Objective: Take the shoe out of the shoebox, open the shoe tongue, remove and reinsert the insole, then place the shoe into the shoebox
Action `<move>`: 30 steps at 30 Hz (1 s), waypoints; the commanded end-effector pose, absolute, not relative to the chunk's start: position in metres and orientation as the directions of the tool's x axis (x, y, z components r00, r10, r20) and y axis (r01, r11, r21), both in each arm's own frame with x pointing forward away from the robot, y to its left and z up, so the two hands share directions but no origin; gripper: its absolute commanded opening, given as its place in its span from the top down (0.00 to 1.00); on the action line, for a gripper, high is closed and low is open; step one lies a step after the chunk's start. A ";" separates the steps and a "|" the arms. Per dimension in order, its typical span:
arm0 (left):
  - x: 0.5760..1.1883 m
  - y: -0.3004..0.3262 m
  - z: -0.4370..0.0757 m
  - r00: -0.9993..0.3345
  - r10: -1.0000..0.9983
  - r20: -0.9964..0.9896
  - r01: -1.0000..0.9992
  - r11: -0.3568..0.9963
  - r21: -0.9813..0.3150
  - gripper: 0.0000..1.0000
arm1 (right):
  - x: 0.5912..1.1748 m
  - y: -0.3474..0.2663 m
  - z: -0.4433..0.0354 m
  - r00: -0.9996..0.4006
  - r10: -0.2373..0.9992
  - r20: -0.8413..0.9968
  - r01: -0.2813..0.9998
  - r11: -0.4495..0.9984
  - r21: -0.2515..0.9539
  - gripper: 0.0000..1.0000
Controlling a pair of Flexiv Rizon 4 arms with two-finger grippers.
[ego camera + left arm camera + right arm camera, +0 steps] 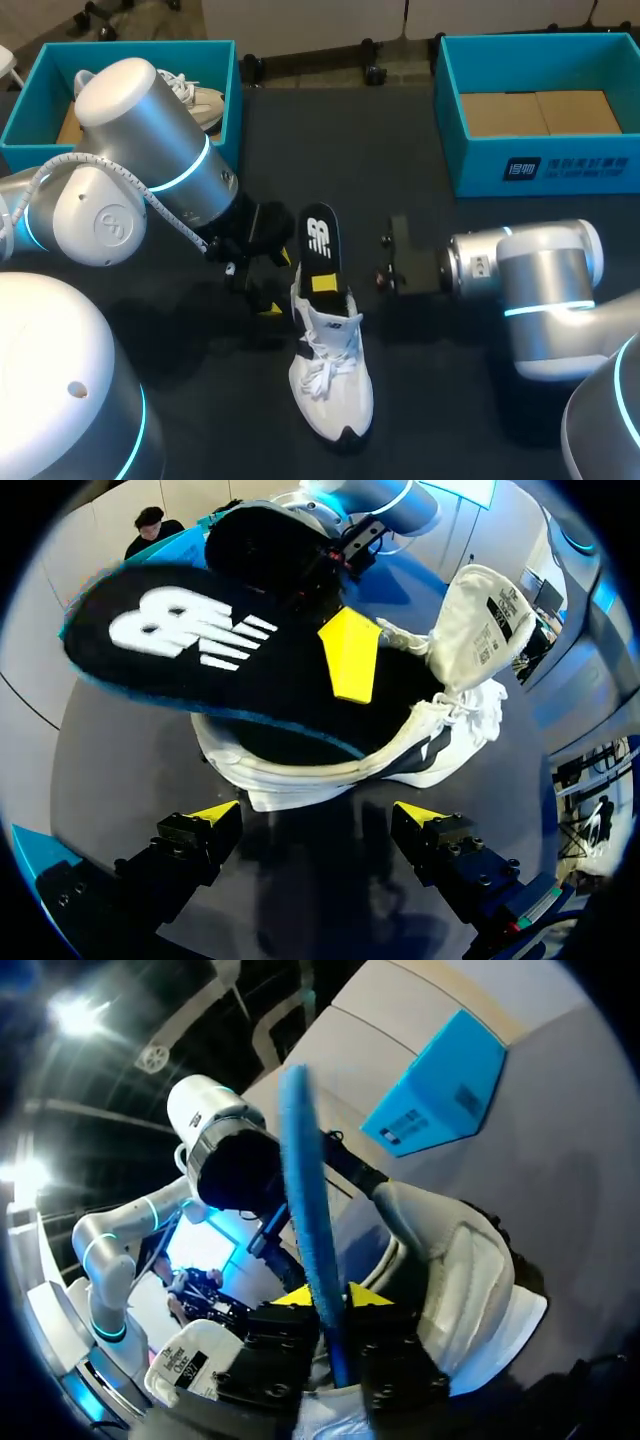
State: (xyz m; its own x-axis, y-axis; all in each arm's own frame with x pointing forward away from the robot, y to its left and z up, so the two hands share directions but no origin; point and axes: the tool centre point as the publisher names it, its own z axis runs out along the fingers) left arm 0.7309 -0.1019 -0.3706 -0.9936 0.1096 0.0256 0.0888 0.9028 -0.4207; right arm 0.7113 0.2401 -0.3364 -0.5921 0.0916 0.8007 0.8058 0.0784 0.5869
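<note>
Grip check: right tool (325,1295) is pinched on the black foam insole with white logo and blue underside (300,1180), one yellow tip on each face. In the right wrist view the insole runs edge-on between the fingers. One yellow tip rests on the printed face just above the shoe's collar.

Insole stands half out of the white lace-up sneaker (335,385). Its lower end is inside the opening and its logo end slants up past the heel. The low grip probably gives control of the end that must pass the collar. Whether this is removal or reinsertion cannot be told from here.

White padded tongue (480,620) is folded up and forward over the laces, which leaves the opening free for the insole.

Left tool (318,815) is spread wide and holds nothing, low over the dark tabletop (440,420) just beside the heel. Judged as standby, ready to brace the sneaker if it drags.

Sneaker lies on the tabletop between the arms, toe toward the robot, outside both boxes. The teal cardboard shoebox at right (480,170) shows only its brown floor, likely the destination. The teal shoebox at left (20,110) holds another white shoe.
</note>
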 end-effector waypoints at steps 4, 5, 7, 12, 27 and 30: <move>0.730 -0.101 -0.371 -0.994 0.110 0.023 0.090 0.902 -0.422 0.00 | 0.720 0.242 -0.324 -0.614 0.091 0.784 0.789 0.102 0.606 0.64; 0.730 -0.101 -0.371 -0.994 0.110 0.023 0.090 0.902 -0.422 0.00 | 0.722 0.243 -0.322 -0.618 0.093 0.781 0.786 0.104 0.610 0.64; 0.730 -0.101 -0.371 -0.994 0.110 0.023 0.090 0.902 -0.422 0.00 | 0.725 0.243 -0.319 -0.623 0.091 0.777 0.781 0.108 0.615 0.66; 0.730 -0.101 -0.371 -0.994 0.110 0.023 0.090 0.902 -0.422 0.00 | 0.737 0.243 -0.317 -0.626 0.089 0.775 0.779 0.106 0.618 0.87; 0.730 -0.101 -0.371 -0.994 0.110 0.023 0.090 0.902 -0.422 0.00 | 0.722 0.240 -0.337 -0.556 0.110 0.824 0.831 0.079 0.550 1.00; 0.730 -0.101 -0.371 -0.994 0.110 0.023 0.090 0.902 -0.422 0.00 | 0.715 0.239 -0.341 -0.540 0.122 0.833 0.842 0.069 0.536 1.00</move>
State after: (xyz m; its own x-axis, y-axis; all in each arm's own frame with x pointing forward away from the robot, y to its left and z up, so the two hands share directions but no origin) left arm 0.7309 -0.1019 -0.3706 -0.9936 0.1096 0.0256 0.0887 0.9028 -0.4207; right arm 0.7256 0.2387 -0.3401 -0.5428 0.1081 0.8329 0.8398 0.0824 0.5366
